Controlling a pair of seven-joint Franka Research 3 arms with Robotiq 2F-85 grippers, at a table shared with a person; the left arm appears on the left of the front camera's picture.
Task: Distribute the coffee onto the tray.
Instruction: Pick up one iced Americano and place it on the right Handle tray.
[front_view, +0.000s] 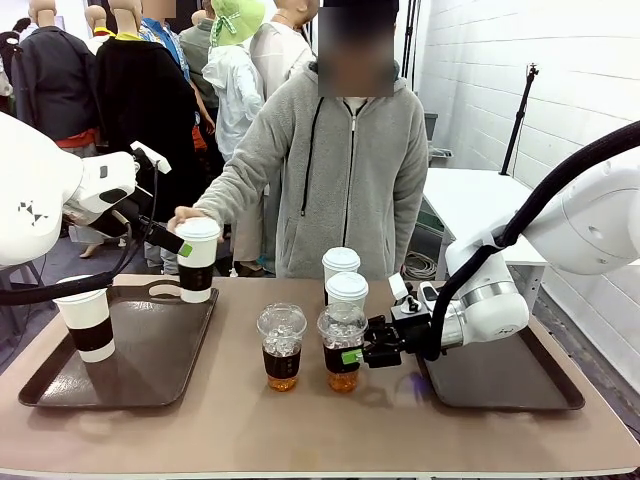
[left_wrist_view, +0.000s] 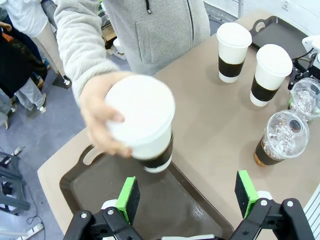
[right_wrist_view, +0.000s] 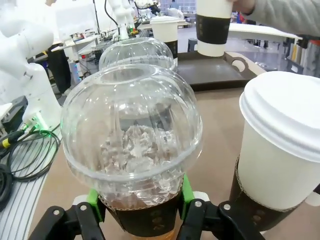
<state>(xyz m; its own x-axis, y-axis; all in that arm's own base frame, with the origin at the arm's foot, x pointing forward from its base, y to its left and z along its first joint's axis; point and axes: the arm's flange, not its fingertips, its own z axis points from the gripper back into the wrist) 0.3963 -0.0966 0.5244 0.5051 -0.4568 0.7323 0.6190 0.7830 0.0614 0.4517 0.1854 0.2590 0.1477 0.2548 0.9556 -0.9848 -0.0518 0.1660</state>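
Observation:
A person's hand (left_wrist_view: 97, 117) holds a white lidded paper cup (left_wrist_view: 142, 122) over the far end of the left tray (left_wrist_view: 165, 200). My left gripper (left_wrist_view: 187, 197) is open just short of that cup (front_view: 197, 258), its green pads wide apart. Another white cup (front_view: 88, 320) stands on the left tray (front_view: 150, 370). My right gripper (right_wrist_view: 139, 210) is shut on a dome-lidded iced coffee (right_wrist_view: 132, 145), a green pad on each side; this iced cup (front_view: 342, 350) stands on the table. A second iced cup (front_view: 282, 345) stands to its left. Two white cups (front_view: 346, 295) stand behind.
A second dark tray (front_view: 500, 385) lies under my right arm at the table's right. In the right wrist view a white cup (right_wrist_view: 282, 145) stands close to the held iced cup. The person stands at the far edge, one sleeve (front_view: 240, 175) stretched over the left tray.

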